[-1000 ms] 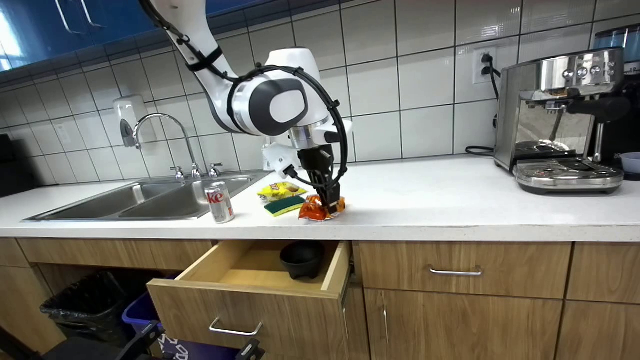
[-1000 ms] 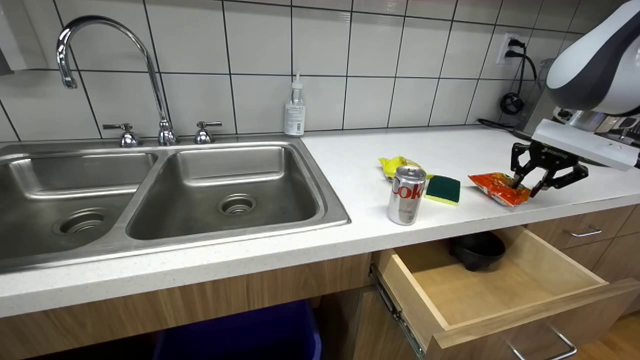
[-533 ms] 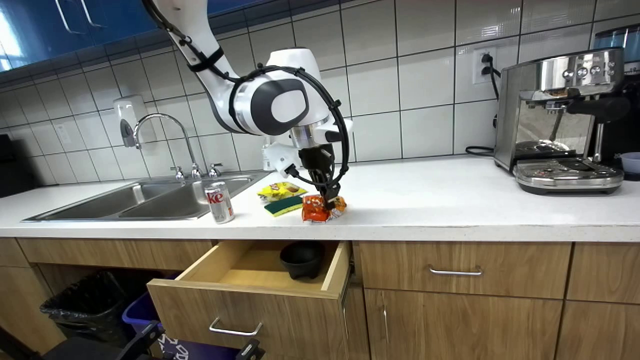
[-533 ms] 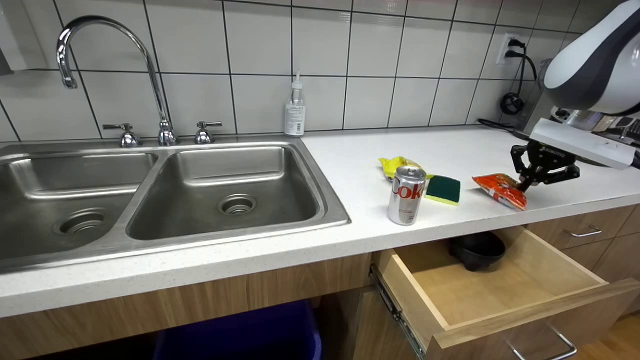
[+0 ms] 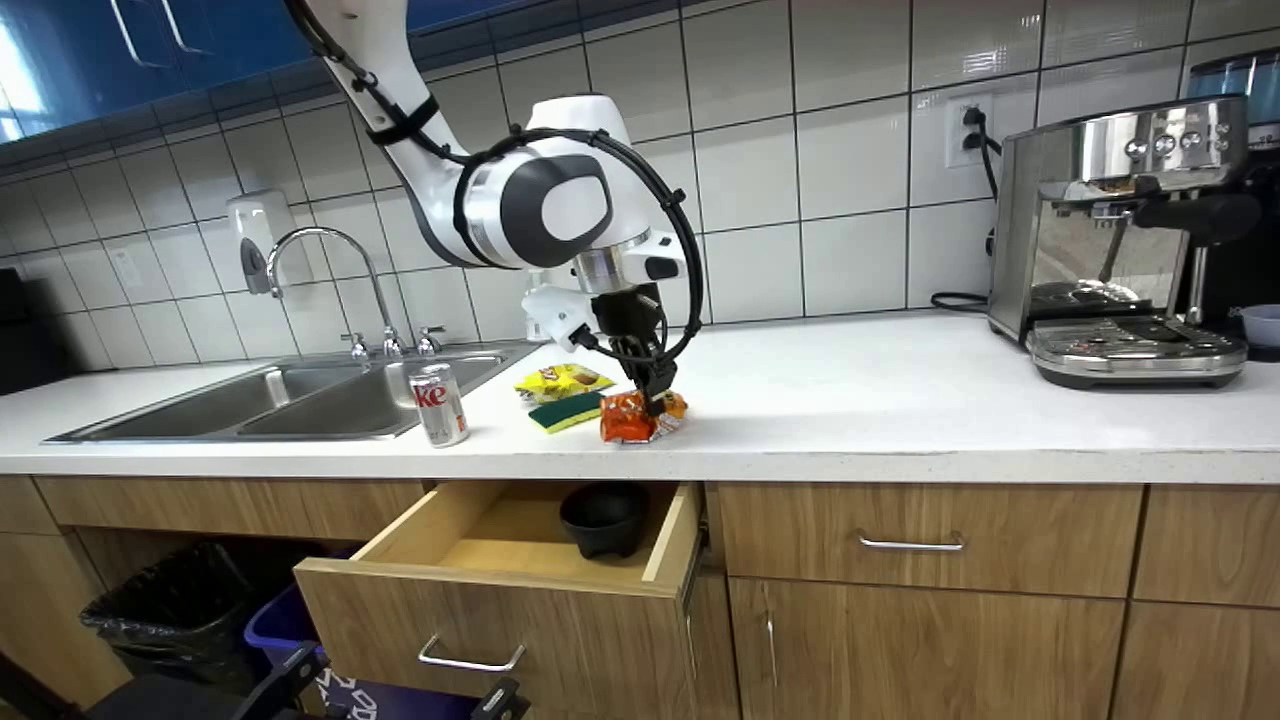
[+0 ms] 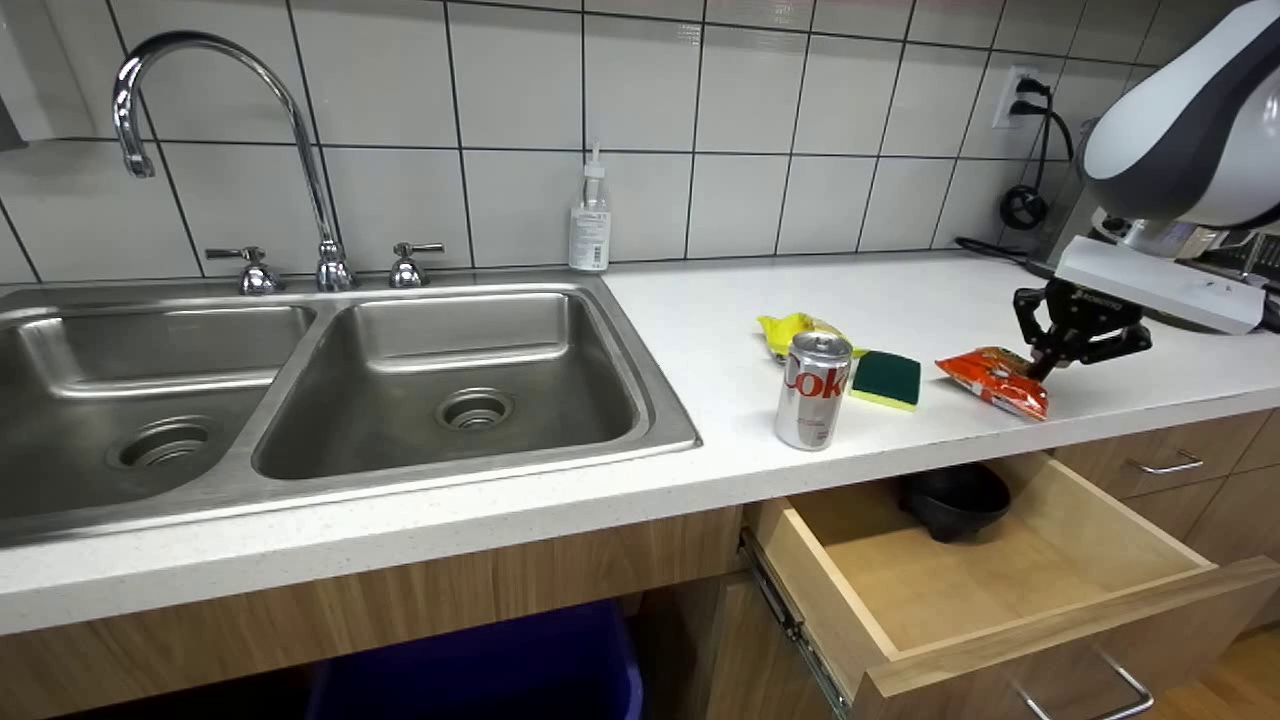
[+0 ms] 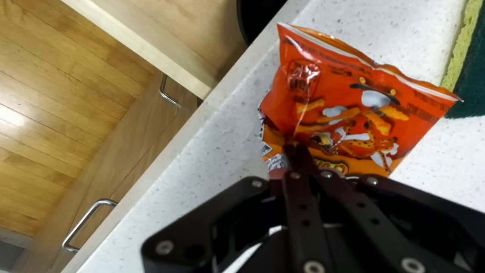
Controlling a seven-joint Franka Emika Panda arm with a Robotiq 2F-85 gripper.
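My gripper (image 7: 298,148) is shut on the red-orange snack bag (image 7: 352,91), its fingertips pinching a fold in the bag. The bag also shows in both exterior views (image 5: 625,420) (image 6: 990,378), at the counter's front edge; I cannot tell whether it is slightly raised. The gripper (image 5: 655,404) points down over the bag, and also shows in an exterior view (image 6: 1040,368). A green and yellow sponge (image 6: 886,378) lies beside the bag. A yellow snack bag (image 5: 562,381) lies behind the sponge. A silver Coke can (image 6: 811,392) stands upright near the sink.
Below the counter an open wooden drawer (image 5: 490,575) holds a black bowl (image 5: 604,518). A double steel sink (image 6: 640,440) with a faucet is beside the can. A clear pump bottle (image 6: 590,225) stands at the wall. A coffee machine (image 5: 1120,250) stands farther along.
The gripper fingers have closed on the red-orange bag, creasing it and turning it slightly. Gripper and bag then shifted slightly toward the sponge. The other things stayed put.
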